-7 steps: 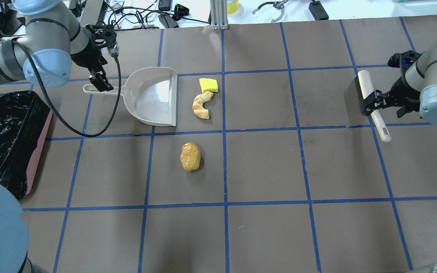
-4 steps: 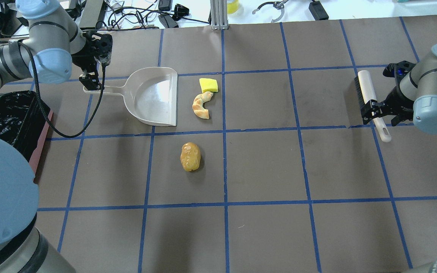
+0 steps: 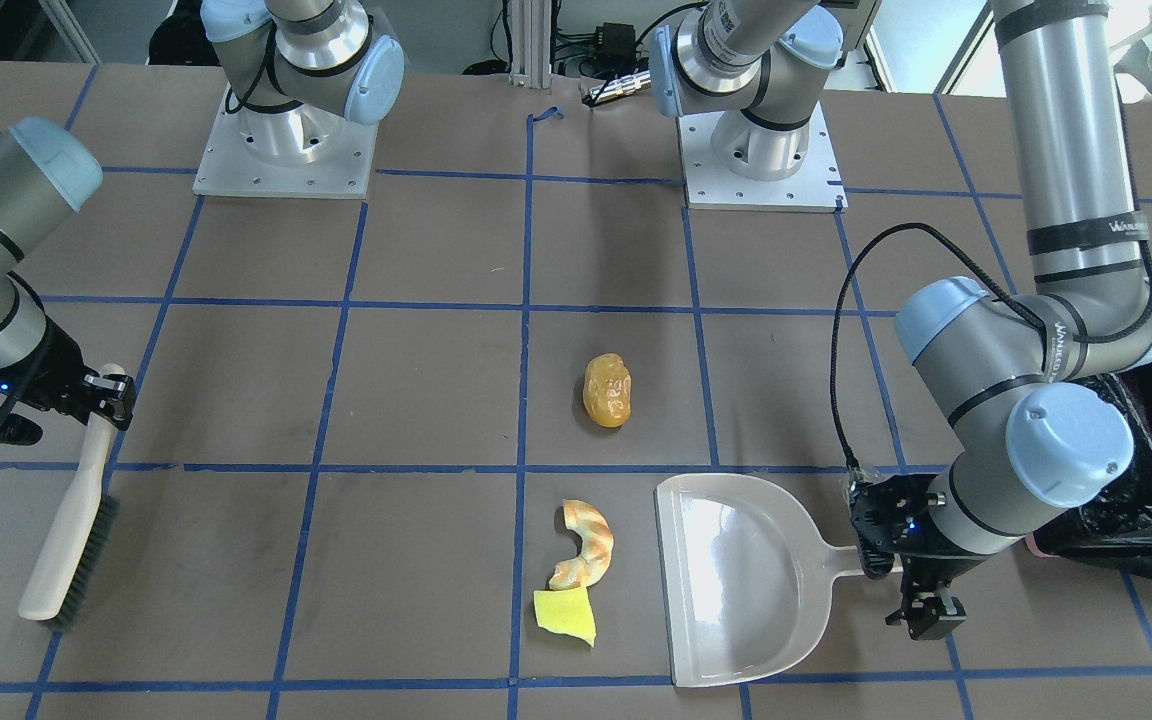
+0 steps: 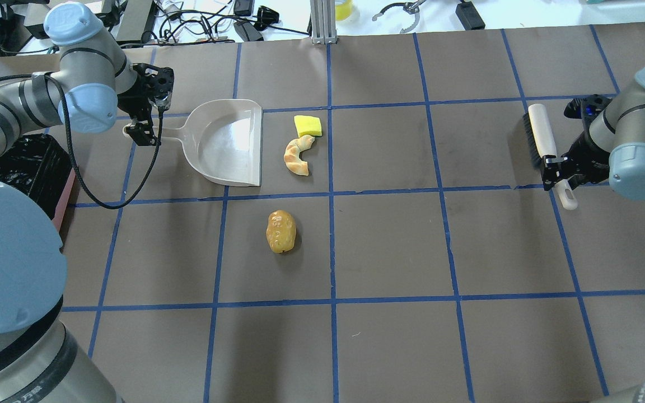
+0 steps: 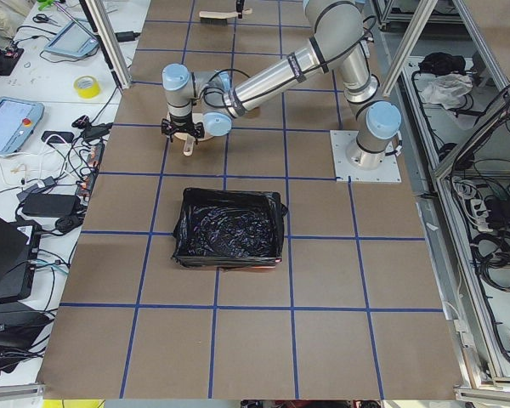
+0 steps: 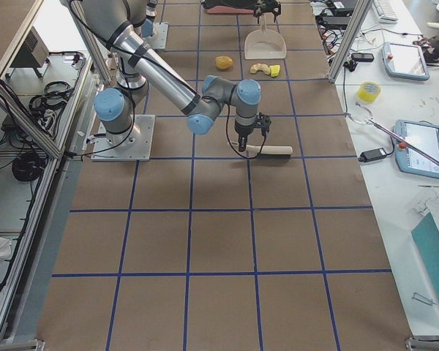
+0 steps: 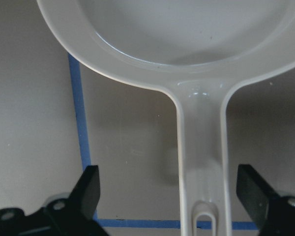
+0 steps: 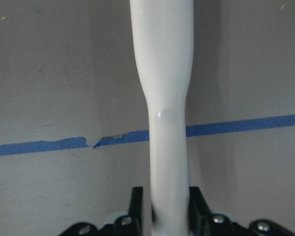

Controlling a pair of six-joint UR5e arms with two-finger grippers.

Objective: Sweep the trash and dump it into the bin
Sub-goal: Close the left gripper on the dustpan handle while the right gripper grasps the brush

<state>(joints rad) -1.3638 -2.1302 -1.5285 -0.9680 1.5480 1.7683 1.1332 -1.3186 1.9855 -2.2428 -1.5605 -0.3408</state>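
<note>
The trash lies on the brown table: a golden potato-shaped piece (image 4: 281,232) (image 3: 607,389), a croissant-like piece (image 4: 298,156) (image 3: 586,545) and a yellow-green scrap (image 4: 307,125) (image 3: 564,613). The beige dustpan (image 4: 224,143) (image 3: 736,575) lies flat, its mouth beside the croissant and scrap. My left gripper (image 4: 144,130) (image 7: 169,184) is open, its fingers on either side of the dustpan handle (image 7: 201,162) without touching it. My right gripper (image 4: 557,168) (image 8: 167,211) is closing on the handle of the beige brush (image 4: 541,134) (image 3: 66,540). The black-lined pink bin (image 4: 26,168) (image 5: 228,227) stands at the left edge.
Both arm bases (image 3: 281,150) stand at the robot's edge of the table. Cables and tools (image 4: 233,22) lie beyond the far edge. A black cable (image 4: 110,196) loops from the left wrist over the table.
My left gripper has shifted and lowered to straddle the dustpan handle's end. My right gripper has slid toward the brush handle's end and is closing on it. The trash has not moved.
</note>
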